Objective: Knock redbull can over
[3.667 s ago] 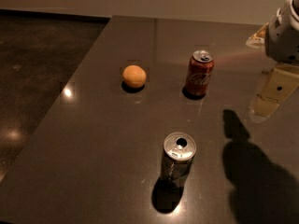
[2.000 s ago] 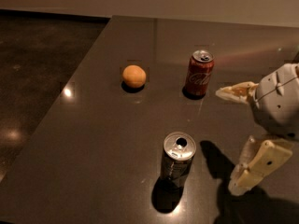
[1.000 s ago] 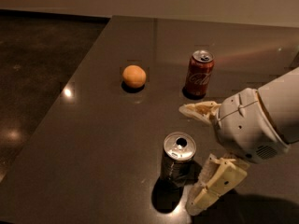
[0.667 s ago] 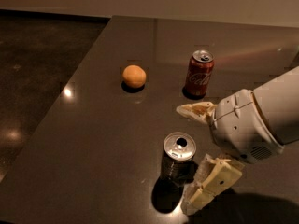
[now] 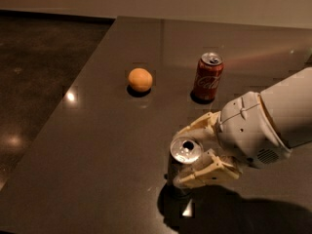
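Observation:
The redbull can [image 5: 181, 165], slim and silver-grey with a shiny pull-tab top, stands upright near the front of the dark table [image 5: 97, 145]. My gripper [image 5: 187, 155] comes in from the right at the can's top. Its two cream fingers are spread, one [image 5: 197, 126] behind the can's rim and one [image 5: 204, 172] in front of it, both reaching across to the can's left side. The can's lower body is partly hidden in shadow.
A red cola can [image 5: 208, 77] stands upright behind the gripper. An orange [image 5: 140, 79] lies to its left. The table's left edge runs diagonally, with dark floor [image 5: 34, 82] beyond it.
My gripper has moved left from the table's right side to the redbull can, and its fingers now bracket the can's top. The can still stands upright.

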Tool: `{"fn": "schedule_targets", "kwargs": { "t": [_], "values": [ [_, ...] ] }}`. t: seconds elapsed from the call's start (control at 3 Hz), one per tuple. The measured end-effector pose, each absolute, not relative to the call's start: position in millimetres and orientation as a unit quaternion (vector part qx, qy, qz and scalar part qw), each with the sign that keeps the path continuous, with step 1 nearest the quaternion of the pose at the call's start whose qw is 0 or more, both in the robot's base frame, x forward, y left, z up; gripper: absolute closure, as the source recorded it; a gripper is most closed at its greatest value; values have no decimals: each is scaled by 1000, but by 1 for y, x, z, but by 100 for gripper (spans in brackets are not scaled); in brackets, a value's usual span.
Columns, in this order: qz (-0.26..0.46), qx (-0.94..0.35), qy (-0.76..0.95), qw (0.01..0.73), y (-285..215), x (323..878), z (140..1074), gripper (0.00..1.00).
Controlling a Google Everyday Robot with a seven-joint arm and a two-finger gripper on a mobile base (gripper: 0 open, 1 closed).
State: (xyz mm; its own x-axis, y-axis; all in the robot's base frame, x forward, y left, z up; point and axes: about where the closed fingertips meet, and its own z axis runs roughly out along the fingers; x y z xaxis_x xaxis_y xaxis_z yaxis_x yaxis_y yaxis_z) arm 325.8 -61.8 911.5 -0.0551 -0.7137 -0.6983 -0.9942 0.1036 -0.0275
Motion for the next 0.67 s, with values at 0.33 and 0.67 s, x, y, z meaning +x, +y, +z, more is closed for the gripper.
{"fn": "schedule_targets", "kwargs": {
  "t": [0.33, 0.67],
  "values": [
    [244, -619, 688, 292, -65, 331, 921, 64],
    [219, -626, 695, 277, -72, 343, 938, 88]
  ]
}}
